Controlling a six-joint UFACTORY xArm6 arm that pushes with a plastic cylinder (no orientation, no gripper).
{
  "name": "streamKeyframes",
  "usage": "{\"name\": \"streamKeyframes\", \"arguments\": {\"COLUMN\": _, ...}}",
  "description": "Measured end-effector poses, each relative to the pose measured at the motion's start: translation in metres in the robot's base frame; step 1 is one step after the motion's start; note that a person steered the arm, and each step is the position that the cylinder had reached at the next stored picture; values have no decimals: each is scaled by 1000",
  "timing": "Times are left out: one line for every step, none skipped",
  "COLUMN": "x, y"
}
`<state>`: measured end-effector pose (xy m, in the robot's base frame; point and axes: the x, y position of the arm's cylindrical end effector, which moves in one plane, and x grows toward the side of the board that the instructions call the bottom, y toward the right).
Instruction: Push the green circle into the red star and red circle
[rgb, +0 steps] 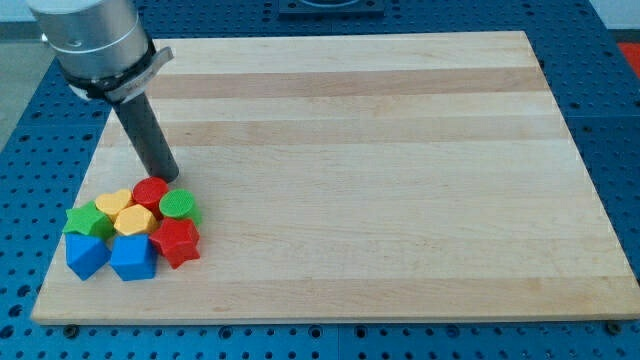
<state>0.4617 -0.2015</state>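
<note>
The green circle (180, 206) lies at the right side of a tight cluster near the board's lower left. It touches the red circle (151, 192) on its upper left and the red star (176, 241) below it. My tip (168, 176) stands just above the red circle and the green circle, close to both. The dark rod rises from it toward the view's top left.
The cluster also holds a yellow heart (114, 203), a yellow hexagon (133, 221), a green star (88, 220), a blue block (87, 255) and a blue cube (133, 257). The wooden board (400, 150) ends close to the cluster's left and bottom sides.
</note>
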Motion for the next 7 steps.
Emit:
{"name": "streamKeyframes", "arguments": {"x": 17, "y": 0}}
{"name": "streamKeyframes", "arguments": {"x": 19, "y": 0}}
{"name": "streamKeyframes", "arguments": {"x": 4, "y": 0}}
{"name": "streamKeyframes", "arguments": {"x": -29, "y": 0}}
{"name": "streamKeyframes", "arguments": {"x": -39, "y": 24}}
{"name": "streamKeyframes", "arguments": {"x": -14, "y": 50}}
{"name": "streamKeyframes", "arguments": {"x": 21, "y": 46}}
